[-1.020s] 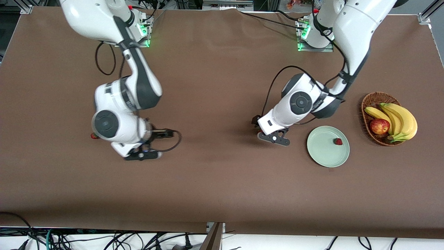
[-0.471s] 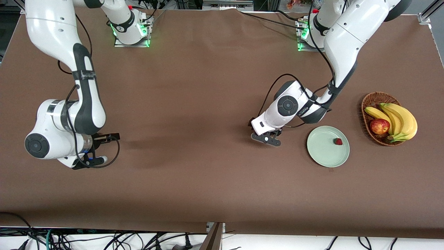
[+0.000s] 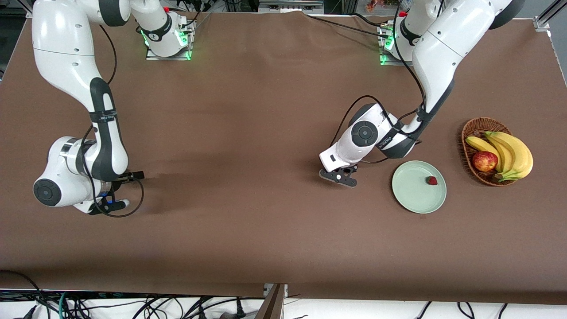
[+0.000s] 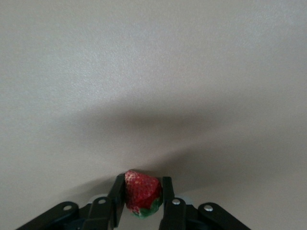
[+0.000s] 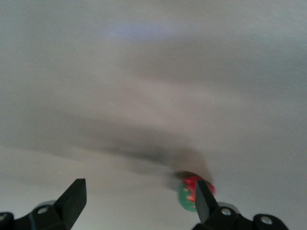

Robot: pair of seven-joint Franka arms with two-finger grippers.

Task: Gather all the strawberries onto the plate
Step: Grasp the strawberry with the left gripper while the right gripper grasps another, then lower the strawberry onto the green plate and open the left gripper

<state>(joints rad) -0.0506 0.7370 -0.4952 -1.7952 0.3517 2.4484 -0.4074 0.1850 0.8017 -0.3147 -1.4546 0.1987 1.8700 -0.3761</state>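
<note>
Left hand (image 4: 142,199) now clamped on strawberry (image 4: 142,192), right hand (image 5: 136,201) wide, shifted a long way.

This is a robotics lab: two white jointed robot arms (image 3: 88,133) are bolted on metal base plates with green lights (image 3: 168,44) to a surface covered with brown cloth (image 3: 266,110), with aluminium frame profiles (image 3: 547,15) at its corners and tangled black cables (image 3: 133,305) under its edge.
</note>
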